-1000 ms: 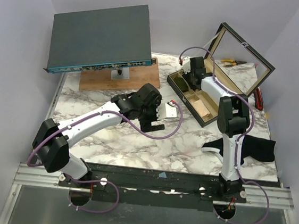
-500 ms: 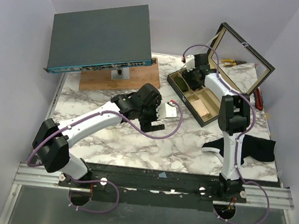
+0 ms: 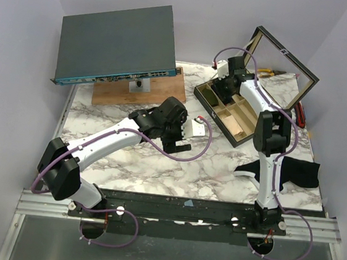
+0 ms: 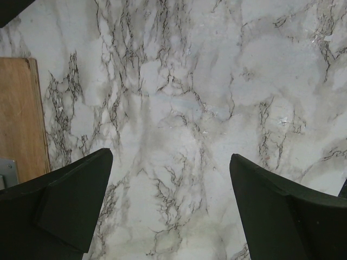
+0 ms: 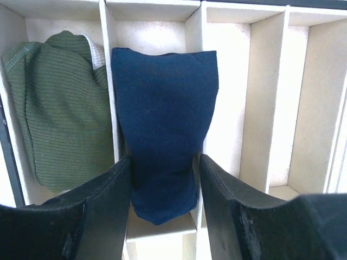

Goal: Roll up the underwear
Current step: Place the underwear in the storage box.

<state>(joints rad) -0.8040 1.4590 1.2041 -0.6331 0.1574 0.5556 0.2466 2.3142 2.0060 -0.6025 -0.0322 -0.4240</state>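
The underwear (image 5: 162,119) is a rolled navy-blue bundle lying in the second slot of a divided box (image 5: 249,108). My right gripper (image 5: 165,160) is open, and its fingers flank the near end of the roll; a thin gap shows at the right finger (image 5: 227,200). In the top view the right gripper (image 3: 228,83) hangs over the box's far-left slots and hides the roll. My left gripper (image 3: 177,144) hovers over bare marble mid-table. In its wrist view the left gripper (image 4: 171,157) is wide open with nothing between its fingers.
A rolled green garment (image 5: 65,108) fills the slot left of the underwear. The box (image 3: 236,121) has its lid (image 3: 285,67) propped up behind. A black cloth (image 3: 299,171) lies at the right front. A network switch (image 3: 118,40) rests on a wooden board (image 3: 140,92) at the back left.
My right gripper has opened from around the navy roll and barely moved. The left arm has not moved.
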